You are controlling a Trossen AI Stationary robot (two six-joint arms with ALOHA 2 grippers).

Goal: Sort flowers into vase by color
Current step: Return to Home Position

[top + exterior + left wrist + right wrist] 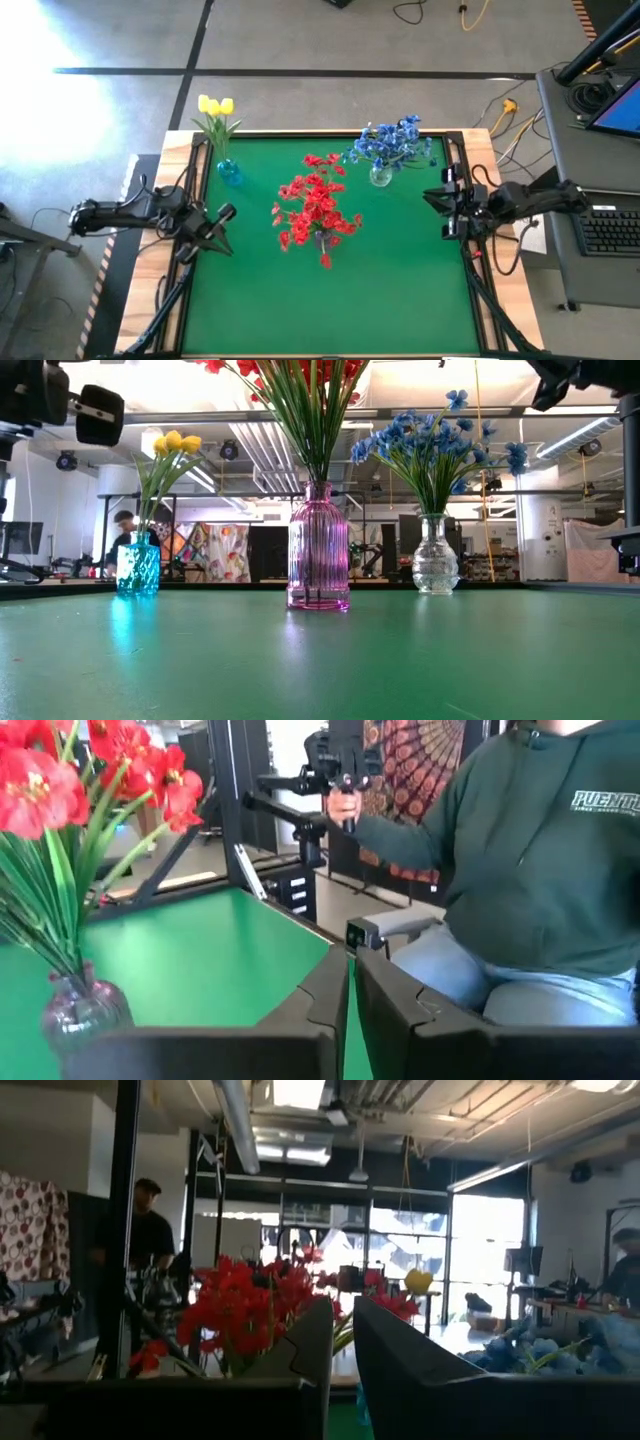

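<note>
Three vases stand upright on the green table. A pink ribbed vase (318,550) in the middle holds the red flowers (318,205). A small blue vase (229,172) near the far left corner holds the yellow buds (215,105). A clear vase (436,555) at the far right holds the blue flowers (390,143). My left gripper (218,228) hovers at the table's left edge, shut and holding nothing, and its wrist view shows the red flowers (60,780). My right gripper (442,205) hovers at the right edge, shut and holding nothing.
Bare green table (340,300) stretches across the near half, in front of the vases. A person in a green hooded top (540,870) sits beyond the table's near edge. A desk with a keyboard (605,230) stands to the right, and cables lie on the floor behind.
</note>
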